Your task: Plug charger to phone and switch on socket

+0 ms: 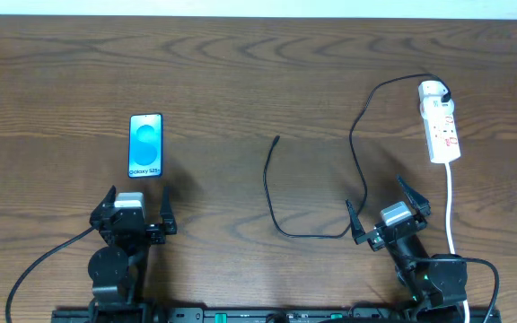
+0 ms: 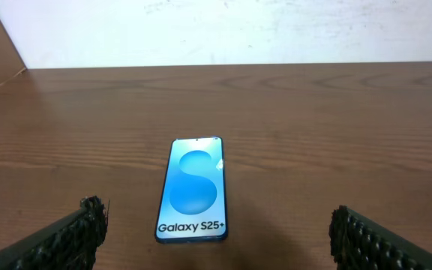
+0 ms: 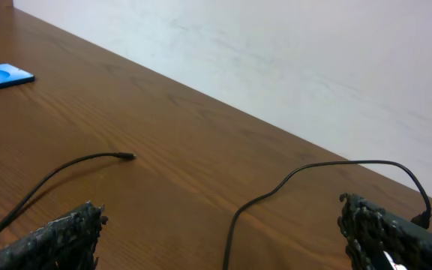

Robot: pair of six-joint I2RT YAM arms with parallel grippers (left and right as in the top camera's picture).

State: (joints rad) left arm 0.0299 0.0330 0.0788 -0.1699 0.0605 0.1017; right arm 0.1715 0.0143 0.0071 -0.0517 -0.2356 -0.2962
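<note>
Overhead, the dark wooden worktop (image 1: 240, 63) carries only a few things. The socket (image 1: 442, 133) lies at the far right, lengthwise away from the arms. A white adapter (image 1: 432, 90) is seated in its far end, and a thick white cord (image 1: 450, 202) trails back toward the near edge.

The charger (image 1: 267, 175) leaves that adapter and loops left, then down past the right arm. It sweeps along the worktop and curls up again, so its plug tip lies loose near the middle. The phone (image 1: 145, 145) lies flat and face up on the left, well apart from that tip, its blue screen reading "Galaxy S25+".

The left gripper (image 1: 137, 206) sits just short of the phone's near end with its fingers spread wide and nothing between them. The right gripper (image 1: 380, 202) is spread too and pinches nothing. The cable runs close by its left finger, and I cannot tell whether they touch.

From the wrist views, a plain pale wall (image 2: 238, 30) rises behind the worktop's far edge.
</note>
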